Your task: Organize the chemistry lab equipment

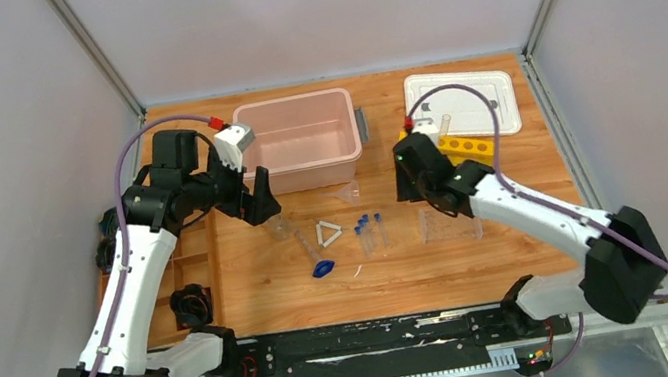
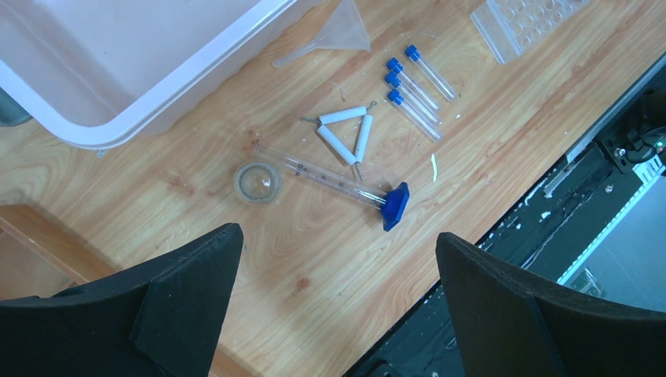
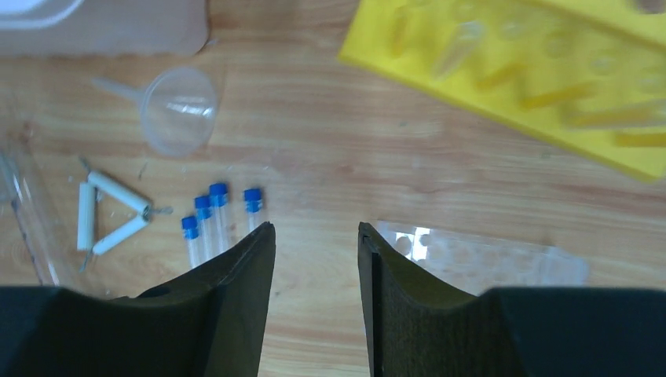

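Observation:
Several small clear tubes with blue caps [image 1: 369, 229] lie mid-table, also in the left wrist view [image 2: 416, 85] and the right wrist view [image 3: 212, 224]. Left of them lie the white triangle [image 1: 329, 233] [image 2: 345, 135], a long clear rod [image 2: 326, 176] ending at the blue clip [image 1: 323, 269] [image 2: 395, 206], and the small clear beaker [image 1: 278, 226] [image 2: 257, 181]. The funnel [image 1: 346, 194] [image 3: 179, 110] lies by the pink bin. The clear rack [image 1: 450, 223] [image 3: 479, 259] and yellow rack [image 1: 465, 147] [image 3: 518, 71] are to the right. My left gripper [image 1: 262, 205] [image 2: 338, 243] is wide open, empty, above the beaker's area. My right gripper [image 1: 407, 182] [image 3: 314, 228] is open, empty, between tubes and clear rack.
The pink bin [image 1: 302, 138] [image 2: 157, 94] stands at the back centre. The white lid [image 1: 461, 102] lies at the back right behind the yellow rack. A wooden compartment tray [image 1: 190, 262] with black parts sits at the left edge. A black rail [image 1: 364, 341] runs along the front.

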Motion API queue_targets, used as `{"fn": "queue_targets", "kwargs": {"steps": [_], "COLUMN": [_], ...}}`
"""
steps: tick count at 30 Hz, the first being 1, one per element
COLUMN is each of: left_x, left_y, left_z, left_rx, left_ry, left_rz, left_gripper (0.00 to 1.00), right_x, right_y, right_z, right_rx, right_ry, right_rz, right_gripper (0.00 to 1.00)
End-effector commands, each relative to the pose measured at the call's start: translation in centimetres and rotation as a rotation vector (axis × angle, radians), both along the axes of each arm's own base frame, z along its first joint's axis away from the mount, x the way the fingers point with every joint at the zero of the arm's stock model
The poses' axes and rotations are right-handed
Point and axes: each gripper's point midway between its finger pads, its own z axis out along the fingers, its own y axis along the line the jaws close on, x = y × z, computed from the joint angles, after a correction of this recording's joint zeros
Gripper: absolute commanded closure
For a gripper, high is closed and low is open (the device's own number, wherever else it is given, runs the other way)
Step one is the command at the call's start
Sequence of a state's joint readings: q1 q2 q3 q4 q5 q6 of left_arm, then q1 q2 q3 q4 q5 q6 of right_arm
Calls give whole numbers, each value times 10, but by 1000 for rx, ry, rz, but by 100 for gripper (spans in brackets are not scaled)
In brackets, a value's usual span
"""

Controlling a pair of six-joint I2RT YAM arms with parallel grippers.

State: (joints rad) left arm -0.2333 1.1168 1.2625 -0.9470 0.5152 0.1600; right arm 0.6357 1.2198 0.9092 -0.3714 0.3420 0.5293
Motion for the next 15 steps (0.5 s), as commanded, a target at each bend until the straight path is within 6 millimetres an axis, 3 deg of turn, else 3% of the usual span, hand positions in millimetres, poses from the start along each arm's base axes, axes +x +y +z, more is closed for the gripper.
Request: {"fn": "queue_targets", "kwargs": {"steps": [1, 4, 7, 15], "left_x": [-3, -5, -6, -7], "left_y": [-1, 1, 2, 2], "left_z": [12, 12, 12, 10], "left_rx": [-14, -7, -2, -2], "left_ry": [-34, -44, -52, -51], "left_rz": [1, 5, 4, -5], "left_gripper": [0, 0, 0, 0], "right_x": [-11, -13, -12, -6], "right_y": [57, 84, 98, 103], "right_z": [-24, -47, -67, -103], "right_rx": [33, 54, 41, -37], "right_ry": [117, 201, 253, 322], "right_rz": [152, 226, 252, 247], "right_gripper": [54, 55, 56, 65]}}
